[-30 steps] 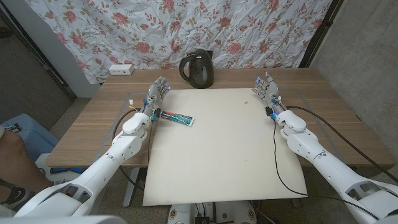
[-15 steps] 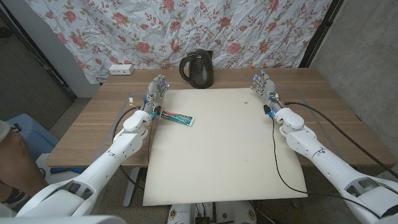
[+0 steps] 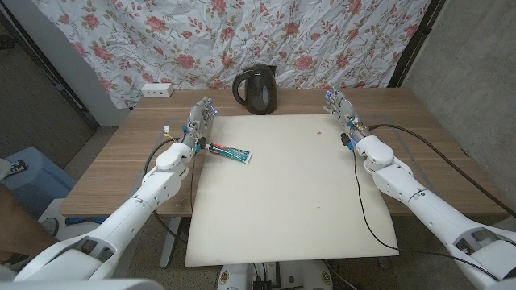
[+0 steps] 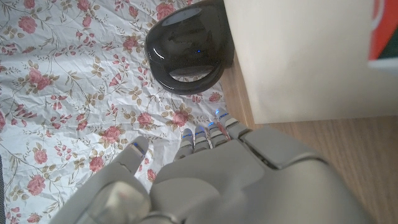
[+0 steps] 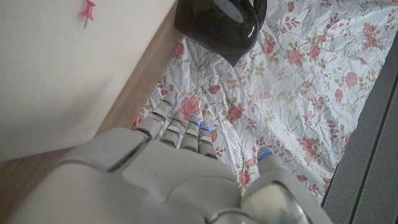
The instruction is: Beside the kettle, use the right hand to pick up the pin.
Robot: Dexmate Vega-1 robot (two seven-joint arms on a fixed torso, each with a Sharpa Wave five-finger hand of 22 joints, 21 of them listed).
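The pin [image 5: 87, 12] is a small pink push pin with a round head and a thin point, lying on its side on the cream mat [image 3: 290, 185]; in the head view it is only a tiny pink speck [image 3: 320, 129] near the mat's far right corner, to the right of the kettle [image 3: 256, 89] and well apart from it. The kettle is dark, glossy and rounded, with a handle on its left, standing on the bench [image 3: 121, 161] just behind the mat's far edge. The right robot hand [image 3: 340, 108] stands beyond the mat's far right corner, near the pin but not touching it, with its fingers [image 5: 177, 127] straight, apart and holding nothing. The left robot hand [image 3: 201, 119] stands at the mat's far left corner, its fingers [image 4: 208, 134] likewise extended and empty. Just beside the left robot hand, a toothpaste tube [image 3: 229, 151] in green, white and red lies on the mat's left part, angled across it. A white power strip [image 3: 156, 89] sits at the bench's far left corner. A flowered cloth [image 3: 306, 32] hangs behind the bench, and a black cable [image 3: 359, 201] runs from the right arm across the mat's right side.
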